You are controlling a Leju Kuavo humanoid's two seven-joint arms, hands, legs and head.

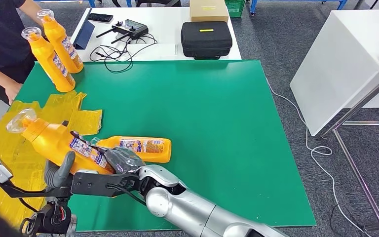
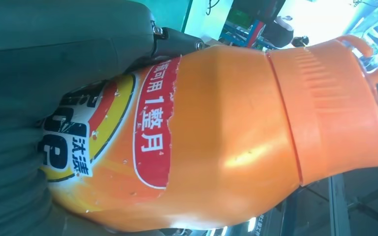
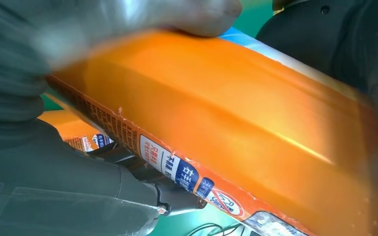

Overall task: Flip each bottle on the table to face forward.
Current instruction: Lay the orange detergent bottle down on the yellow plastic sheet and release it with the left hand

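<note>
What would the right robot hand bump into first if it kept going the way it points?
It already touches the tilted orange plastic bottle that the right robot hand reaches toward; beyond that, probably yellow sheets.

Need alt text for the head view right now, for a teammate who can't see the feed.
Both robot hands, left hand and right hand, grip a tilted orange bottle at the near left of the green table. A second orange bottle lies on its side just beyond, and two more bottles stand at the far left corner beside a person.
</note>
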